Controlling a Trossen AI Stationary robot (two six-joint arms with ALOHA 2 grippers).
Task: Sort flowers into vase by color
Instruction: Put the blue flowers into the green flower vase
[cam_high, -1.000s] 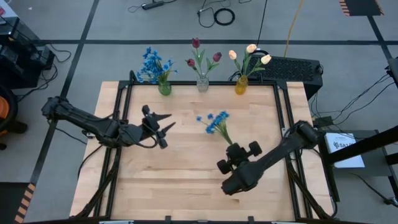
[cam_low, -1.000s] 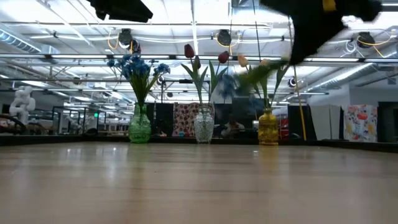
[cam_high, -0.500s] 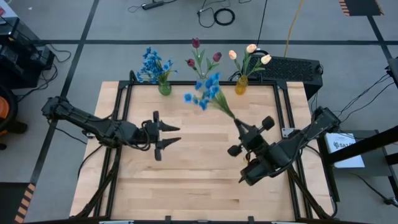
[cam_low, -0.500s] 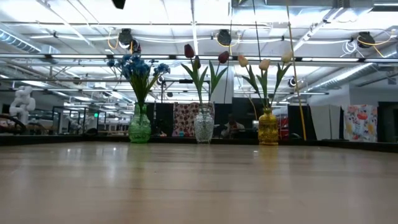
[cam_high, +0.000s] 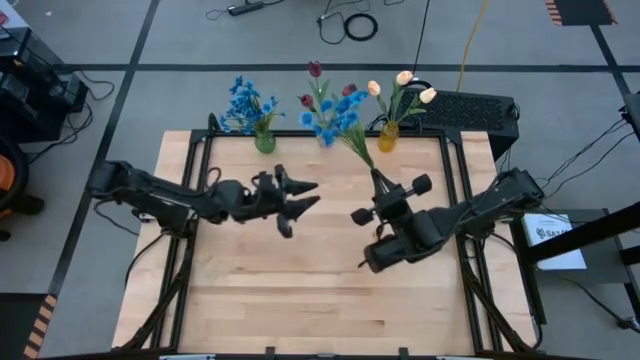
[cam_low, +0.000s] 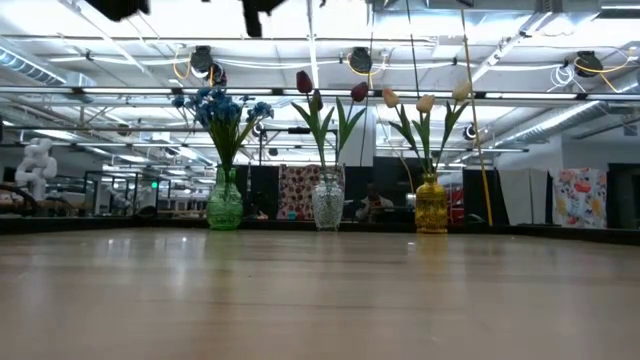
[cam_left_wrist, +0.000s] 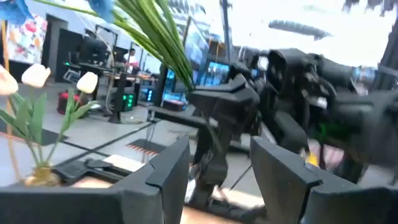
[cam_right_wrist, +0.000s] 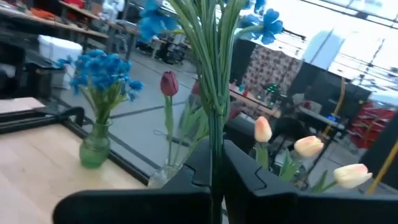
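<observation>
The right gripper (cam_high: 378, 186) was clamped low on the green stems of the blue-blossomed artificial bunch (cam_high: 335, 115), lifted above the table's middle. Light but top-heavy and springy, I'd judge; low grip suits. The left gripper (cam_high: 303, 197) hung spread, empty.

blue flowers (cam_high: 333, 117), green vase (cam_high: 264, 142), yellow vase (cam_high: 388, 137)

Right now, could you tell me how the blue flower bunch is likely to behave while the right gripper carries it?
The blue bunch probably stays fairly stiff: its stems rise straight from the right gripper, pinched low. Top-heavy blossoms may sway. It looks light.
</observation>
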